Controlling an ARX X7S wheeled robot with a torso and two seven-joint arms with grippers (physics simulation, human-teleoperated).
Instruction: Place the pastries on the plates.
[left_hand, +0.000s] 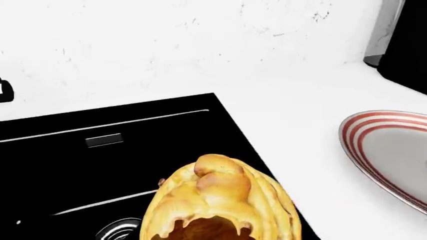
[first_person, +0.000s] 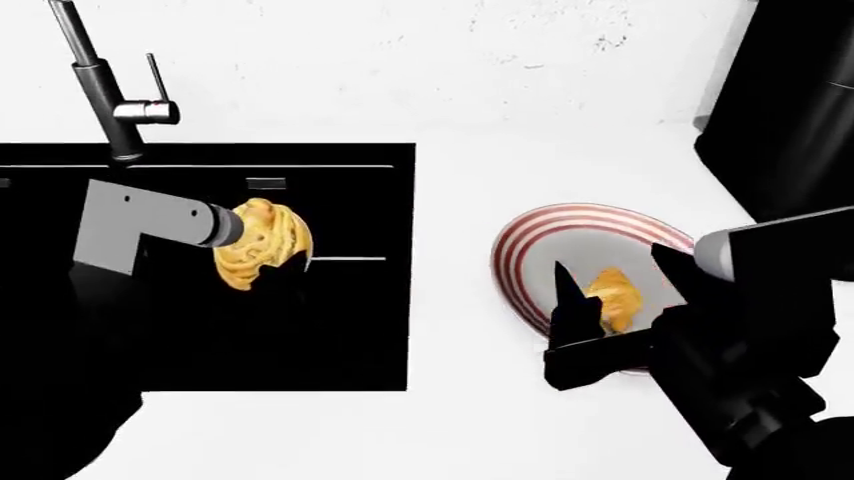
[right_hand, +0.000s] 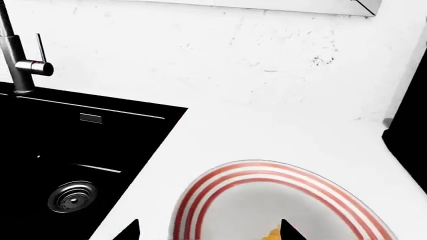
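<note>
We find the swirled bun (first_person: 263, 243) at the end of the left gripper (first_person: 267, 250), raised over the black sink (first_person: 200, 330); in the left wrist view the bun (left_hand: 220, 202) fills the near foreground and hides the fingers, so we read the left gripper as clenched on the bun from the head view, where the pastry sits directly against the grey wrist housing. The bun is golden-yellow, lumpy and ridged, with a darker brown hollow on the side facing the wrist camera. We find the croissant (first_person: 615, 296) lying on the red-striped plate (first_person: 534, 240), between the two dark fingers (first_person: 570, 290) of the right gripper (first_person: 617, 285); the fingers stand apart on either side of it with visible gaps, so we record the right gripper as released. The croissant is small, crescent-shaped and orange-yellow, and only a sliver of it (right_hand: 271, 234) shows in the right wrist view. The plate (right_hand: 227, 200) rests on the white counter (first_person: 441, 420), just beside the sink's rim. A metal faucet (first_person: 114, 95) stands behind the sink, and a drain (right_hand: 71, 196) is visible in its basin.
</note>
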